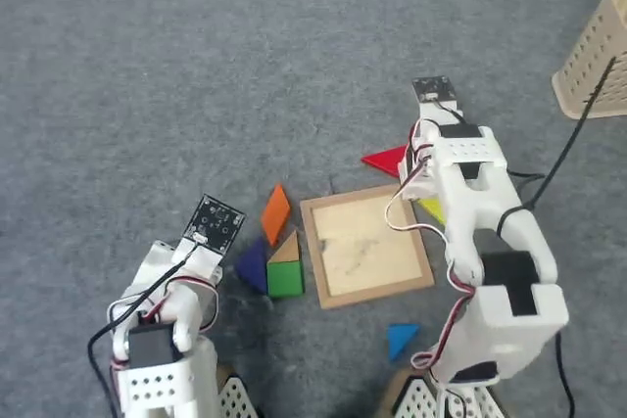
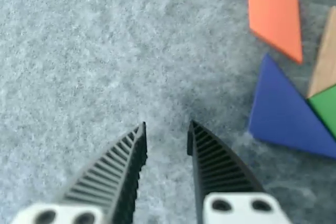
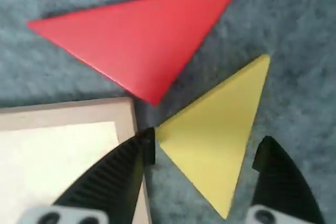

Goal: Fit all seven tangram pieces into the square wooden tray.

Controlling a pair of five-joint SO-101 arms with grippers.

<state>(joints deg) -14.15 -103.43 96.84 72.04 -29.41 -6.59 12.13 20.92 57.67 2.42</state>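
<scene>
Closest in, the left gripper [image 2: 167, 125] hangs just over the grey felt [image 2: 79, 51], its two ribbed fingers a narrow gap apart with nothing between them. Just beside it lie four pieces in a cluster — one orange parallelogram [image 2: 275, 9], one dark blue triangle [image 2: 283, 114], one bare-wood triangle [image 2: 325, 61] and one green square [image 2: 328, 106]. The green and wood pieces touch each other and the dark blue one, while the orange sits a little apart.

On the far side of the one square wooden tray [image 1: 315, 252], the right gripper [image 3: 207, 139] is spread wide and straddles one yellow triangle [image 3: 215, 114]. That triangle lies flat on the felt, its tip just beside the tray's corner. One finger is at that tip and the other stands clear of the triangle's edge, so the piece isn't gripped. One red triangle [image 3: 142, 40] lies just beyond, its point close to the same corner. One smaller blue triangle [image 1: 400, 338] lies alone near the right arm's base. That makes seven pieces — all on the felt outside the tray.
</scene>
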